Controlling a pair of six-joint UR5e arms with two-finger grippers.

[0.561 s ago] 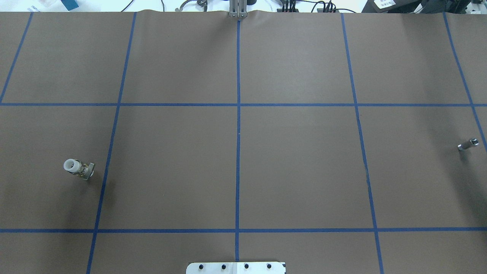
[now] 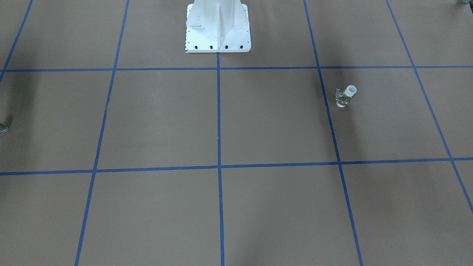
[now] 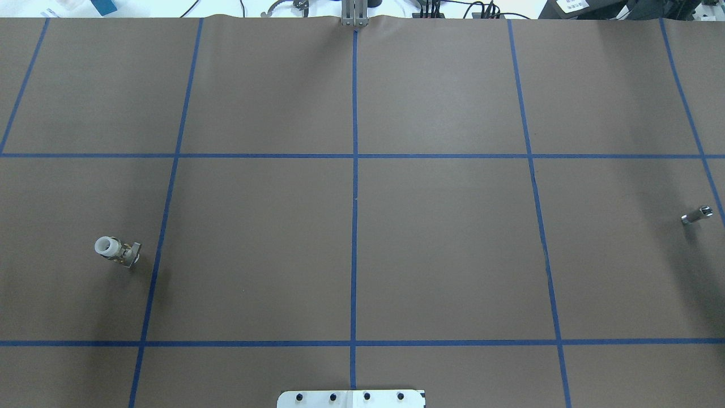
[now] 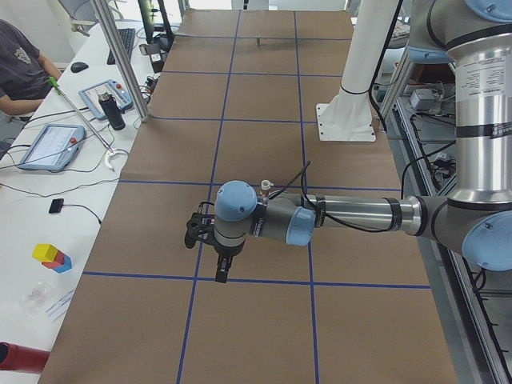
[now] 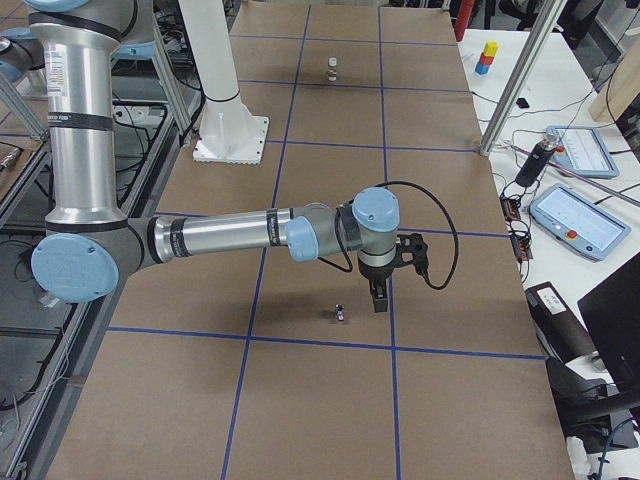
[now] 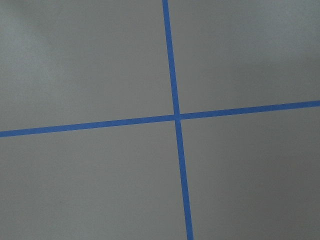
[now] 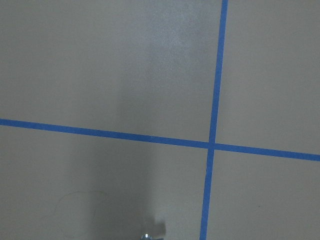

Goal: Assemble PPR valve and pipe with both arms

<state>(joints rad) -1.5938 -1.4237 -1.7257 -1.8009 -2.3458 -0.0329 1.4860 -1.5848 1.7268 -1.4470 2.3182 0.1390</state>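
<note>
Matt paper covers the table (image 3: 442, 255); valve (image 3: 116, 252) plastic and brass, pipe (image 3: 696, 215) shiny metal.

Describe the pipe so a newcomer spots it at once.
Start from the brown table, seen from overhead. The pipe sits far right, just inside the rightmost blue tape line. It is a bare silvery stub, unlike the PPR valve far left with its white socket.

The pipe (image 2: 3, 128) is cut by the front-facing view's left edge and the right wrist view's bottom edge. The left arm (image 4: 352, 214) partly hides the PPR valve (image 4: 265, 186). The left pincer (image 4: 222, 272) and right pincer (image 5: 380, 302) show too small to judge.
</note>
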